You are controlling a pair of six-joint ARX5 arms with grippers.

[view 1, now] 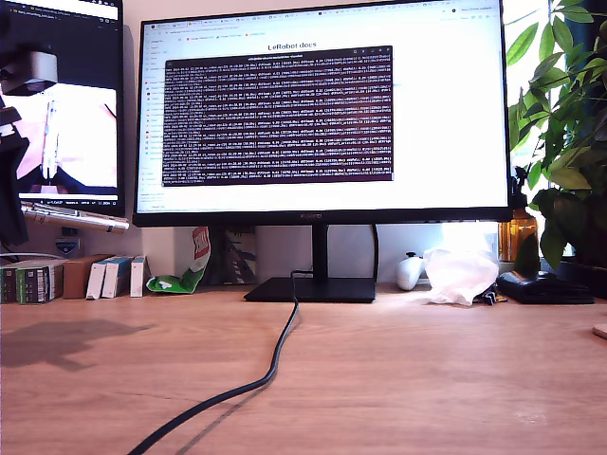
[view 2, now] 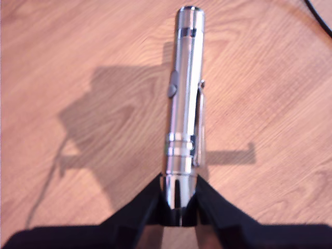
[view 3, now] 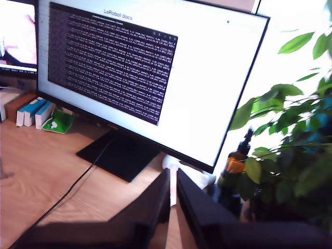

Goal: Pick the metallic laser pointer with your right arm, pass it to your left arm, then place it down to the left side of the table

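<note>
Wood-grain table (view 2: pixel 78 62) below, bare. Metallic laser pointer (view 2: pixel 184 104) clamped by its end in my first gripper (view 2: pixel 179 205), held aloft. My second gripper (view 3: pixel 173 194) nearly closed, empty. Risk: end-only grip, smooth barrel may pivot or slip.

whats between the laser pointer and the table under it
Nothing. In the first wrist view the metallic laser pointer, clamped at its base by my first gripper, hangs above the bare table; only its shadow falls on the wood.

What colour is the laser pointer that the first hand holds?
Shiny silver metal; the metallic laser pointer shows best in the first wrist view, clamped by my first hand.
</note>
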